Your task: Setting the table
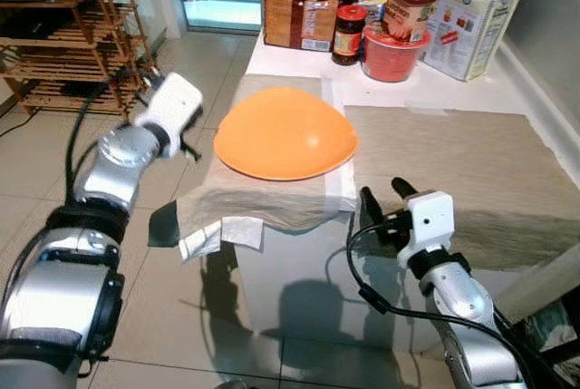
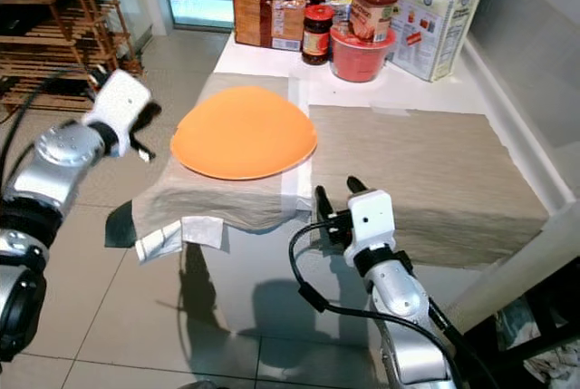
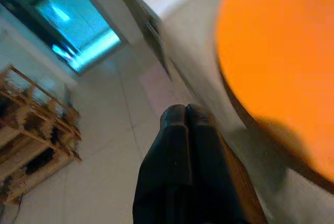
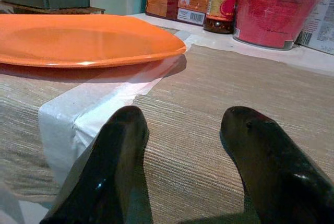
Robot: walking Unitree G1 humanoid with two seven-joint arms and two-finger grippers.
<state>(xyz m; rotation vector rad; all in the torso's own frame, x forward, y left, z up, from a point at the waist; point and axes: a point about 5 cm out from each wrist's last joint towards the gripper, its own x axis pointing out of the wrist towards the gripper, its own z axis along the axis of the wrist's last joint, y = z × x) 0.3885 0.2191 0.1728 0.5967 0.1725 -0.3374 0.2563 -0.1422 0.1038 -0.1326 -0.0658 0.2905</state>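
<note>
An orange plate (image 1: 285, 132) lies on the left beige placemat (image 1: 227, 194), which hangs over the white table's near left corner. A second beige placemat (image 1: 453, 167) lies bare to its right. My left gripper (image 1: 190, 146) hovers just off the table's left side beside the plate's rim, and its fingers (image 3: 185, 130) are shut with nothing between them. At the table's front edge my right gripper (image 1: 385, 195) is open, its fingertips (image 4: 128, 125) hovering above the near border of the right placemat, a short way from the plate (image 4: 83, 38).
Groceries crowd the table's far end: a red tub (image 1: 394, 55), a dark jar (image 1: 349, 34), a brown box (image 1: 299, 17) and a white bag (image 1: 471, 13). A wooden shelf rack (image 1: 72, 40) stands on the tiled floor at left. A wall ledge (image 1: 544, 72) runs along the right.
</note>
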